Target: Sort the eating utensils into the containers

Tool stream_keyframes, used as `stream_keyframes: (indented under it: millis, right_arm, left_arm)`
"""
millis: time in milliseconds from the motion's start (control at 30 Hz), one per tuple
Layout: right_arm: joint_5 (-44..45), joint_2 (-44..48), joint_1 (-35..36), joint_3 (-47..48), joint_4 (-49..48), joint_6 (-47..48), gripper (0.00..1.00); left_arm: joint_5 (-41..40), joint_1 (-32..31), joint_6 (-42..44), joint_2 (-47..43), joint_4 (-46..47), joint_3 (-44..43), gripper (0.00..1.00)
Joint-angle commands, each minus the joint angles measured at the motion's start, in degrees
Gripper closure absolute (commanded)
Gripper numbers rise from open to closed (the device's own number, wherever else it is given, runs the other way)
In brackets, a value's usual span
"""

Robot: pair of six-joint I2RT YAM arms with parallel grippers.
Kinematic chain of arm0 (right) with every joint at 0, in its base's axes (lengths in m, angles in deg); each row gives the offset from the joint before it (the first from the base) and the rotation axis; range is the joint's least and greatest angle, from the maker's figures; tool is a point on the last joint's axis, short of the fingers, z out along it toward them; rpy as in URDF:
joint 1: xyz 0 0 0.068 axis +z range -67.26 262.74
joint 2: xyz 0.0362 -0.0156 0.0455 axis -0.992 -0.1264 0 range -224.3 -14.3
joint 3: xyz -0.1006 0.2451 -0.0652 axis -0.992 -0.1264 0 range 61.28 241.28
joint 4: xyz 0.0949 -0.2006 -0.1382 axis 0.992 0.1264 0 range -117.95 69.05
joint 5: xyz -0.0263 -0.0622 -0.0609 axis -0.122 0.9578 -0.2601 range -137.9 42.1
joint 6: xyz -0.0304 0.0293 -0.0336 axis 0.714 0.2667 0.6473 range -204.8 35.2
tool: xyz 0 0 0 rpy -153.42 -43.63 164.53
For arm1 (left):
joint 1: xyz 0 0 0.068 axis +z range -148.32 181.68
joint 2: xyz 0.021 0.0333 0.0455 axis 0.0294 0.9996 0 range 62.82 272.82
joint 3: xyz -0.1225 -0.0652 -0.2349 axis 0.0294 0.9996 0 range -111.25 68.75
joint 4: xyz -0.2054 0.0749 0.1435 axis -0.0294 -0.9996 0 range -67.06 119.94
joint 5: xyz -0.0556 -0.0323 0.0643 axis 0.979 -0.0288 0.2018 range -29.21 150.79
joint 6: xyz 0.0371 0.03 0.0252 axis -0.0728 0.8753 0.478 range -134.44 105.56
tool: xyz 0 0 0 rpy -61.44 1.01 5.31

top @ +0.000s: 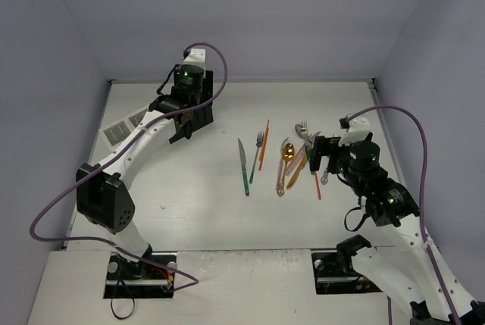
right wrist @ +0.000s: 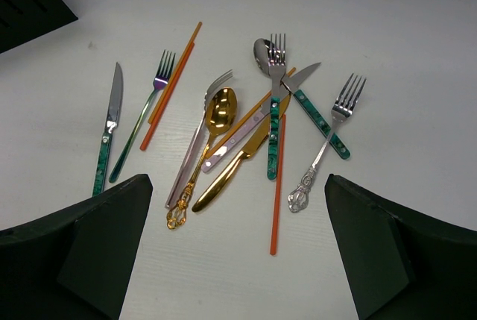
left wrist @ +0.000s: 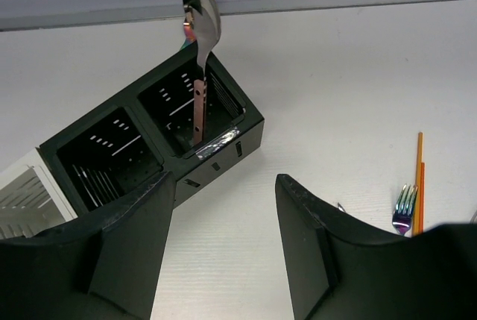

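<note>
Standing partly apart, the jaws of the left gripper (left wrist: 223, 186) are holding nothing and hanging just in front of the black caddy (left wrist: 250, 137), clear of it. A pink-handled spoon (left wrist: 201, 22) is standing nearly upright in the caddy's end compartment, the one farther from the white caddy (left wrist: 22, 186), with its silver bowl rising above the rim. Something shiny is glinting on the caddy's rim beside the handle, possibly a strip of tape. The white caddy is sitting just beside the black one's other end.

Spread as wide as they go, the jaws of the right gripper (right wrist: 238, 186) are also gripping nothing and hovering over the loose utensils. A gold spoon (right wrist: 220, 111), a gold knife (right wrist: 231, 171), a teal-handled fork (right wrist: 274, 111) and a long orange stick (right wrist: 277, 201) are lying crossed in a pile between the fingers. An ornate silver fork (right wrist: 328, 141) is lying at the pile's right edge. To the left, well apart from the pile, a teal-handled knife (right wrist: 112, 126), a green-handled fork (right wrist: 145, 122) and two orange sticks (right wrist: 171, 81) are lying side by side.

Everything is resting on a white table (top: 197, 211), with pale grey walls (top: 250, 14) closing it in.
</note>
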Motion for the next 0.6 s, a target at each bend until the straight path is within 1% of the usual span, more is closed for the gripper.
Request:
stream_keyframes:
  millis: [0,200,333,467,567]
  right_arm:
    - [-1.07,-1.91,0.34,3.18,-2.9,0.52,0.0]
    - [-0.42,-3.05,0.34,2.55,-2.9,-0.78,0.0]
    - [0.19,-3.57,0.25,1.77,-2.99,-2.78,0.0]
    - [1.43,-3.5,0.25,1.12,-2.88,-4.3,0.0]
    - [2.56,-2.85,0.25,0.74,-2.76,-5.68,0.0]
  left_arm:
    - [0.72,1.8,-4.24,0.19,-1.46,-3.81,0.47]
    - [4.02,1.96,-7.62,1.73,-3.04,-4.94,0.47]
    - [7.98,1.27,-10.48,2.46,-3.6,-4.72,0.47]
    - [9.48,-2.63,-13.52,3.75,-4.5,-4.37,0.47]
    - [10.31,-6.75,-16.17,5.89,-5.28,-4.74,0.47]
